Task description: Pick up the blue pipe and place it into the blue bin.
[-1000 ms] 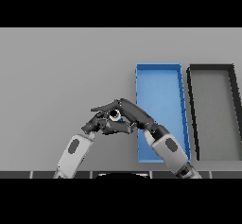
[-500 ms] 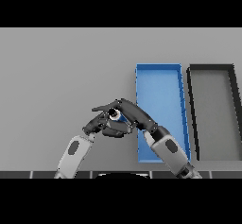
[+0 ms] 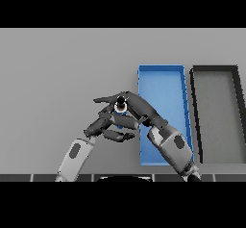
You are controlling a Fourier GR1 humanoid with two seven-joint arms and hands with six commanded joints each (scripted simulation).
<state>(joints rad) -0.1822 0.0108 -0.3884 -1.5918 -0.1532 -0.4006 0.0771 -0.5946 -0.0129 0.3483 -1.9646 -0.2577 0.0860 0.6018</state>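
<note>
The grey table (image 3: 57, 68) carries two long trays towards its right edge: the blue bin (image 3: 163, 85), with nothing in the part of its floor that shows, and just beside it on the right a dark bin (image 3: 216, 111), also bare inside. The right hand (image 3: 139, 107) comes in over the middle of the blue bin's left wall, its fingers curled round the blue pipe (image 3: 120, 106) just left of that wall — only the pipe's black tip, a pale ring below it and a sliver of blue show, so whether it is off the table is hard to tell. The left hand (image 3: 108, 126) sits close beneath, fingers relaxed and holding nothing. The pipe looks rigid, light and smooth — likely to slip or roll, so a hold round its middle suits best.
</note>
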